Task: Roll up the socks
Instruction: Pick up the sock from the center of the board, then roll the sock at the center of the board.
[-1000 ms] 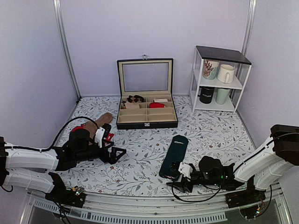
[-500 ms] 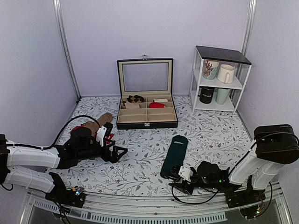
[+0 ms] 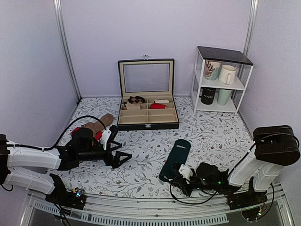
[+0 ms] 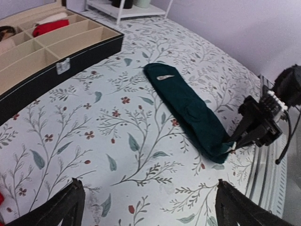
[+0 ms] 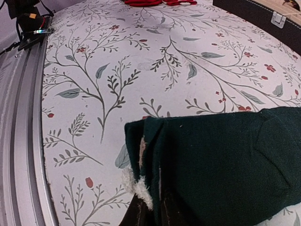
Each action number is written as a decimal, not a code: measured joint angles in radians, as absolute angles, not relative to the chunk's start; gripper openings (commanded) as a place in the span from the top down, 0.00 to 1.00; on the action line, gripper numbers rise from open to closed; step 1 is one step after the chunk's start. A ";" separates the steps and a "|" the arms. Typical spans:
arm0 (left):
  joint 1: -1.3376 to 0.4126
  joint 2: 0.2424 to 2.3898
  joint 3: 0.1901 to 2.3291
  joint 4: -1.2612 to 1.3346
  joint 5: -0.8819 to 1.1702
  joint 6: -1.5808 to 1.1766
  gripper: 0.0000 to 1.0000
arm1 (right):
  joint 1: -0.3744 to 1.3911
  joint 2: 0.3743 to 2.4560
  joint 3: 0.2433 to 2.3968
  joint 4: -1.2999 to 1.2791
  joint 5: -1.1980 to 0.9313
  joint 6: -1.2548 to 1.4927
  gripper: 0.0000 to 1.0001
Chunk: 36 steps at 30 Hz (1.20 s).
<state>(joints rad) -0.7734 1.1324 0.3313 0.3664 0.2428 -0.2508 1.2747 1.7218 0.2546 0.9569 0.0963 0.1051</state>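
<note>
The socks (image 3: 175, 157) are a long flat dark teal pair lying on the floral table, right of centre; they also show in the left wrist view (image 4: 188, 106). My right gripper (image 3: 178, 178) lies low at their near end and is shut on that edge of the socks (image 5: 221, 165). The fabric bunches into folds between its jaws (image 5: 155, 207), with a bit of white fluff there. My left gripper (image 3: 123, 158) is open, left of the socks and apart from them. Only bare table lies between its fingers (image 4: 150, 207).
A black compartment box (image 3: 148, 124) with its lid raised stands at the back centre. A white shelf (image 3: 218, 82) with mugs is at the back right. Tan socks (image 3: 97, 124) and red socks (image 3: 97, 136) lie behind the left arm. The table's metal front edge (image 5: 21, 141) is close to the right gripper.
The right gripper has gone from partly open to shut on the near end of the socks, and the sock pair has shifted slightly. The left arm has slid a little to the right.
</note>
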 measured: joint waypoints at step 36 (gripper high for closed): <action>-1.076 1.818 0.739 0.189 0.785 0.078 0.72 | 1.143 1.752 0.294 0.926 -0.303 0.345 0.92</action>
<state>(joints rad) -1.0763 1.8179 0.7391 0.1886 0.7853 0.0776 1.1431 1.7523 0.2935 0.9257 -0.3035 0.3447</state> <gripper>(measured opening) 0.211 0.076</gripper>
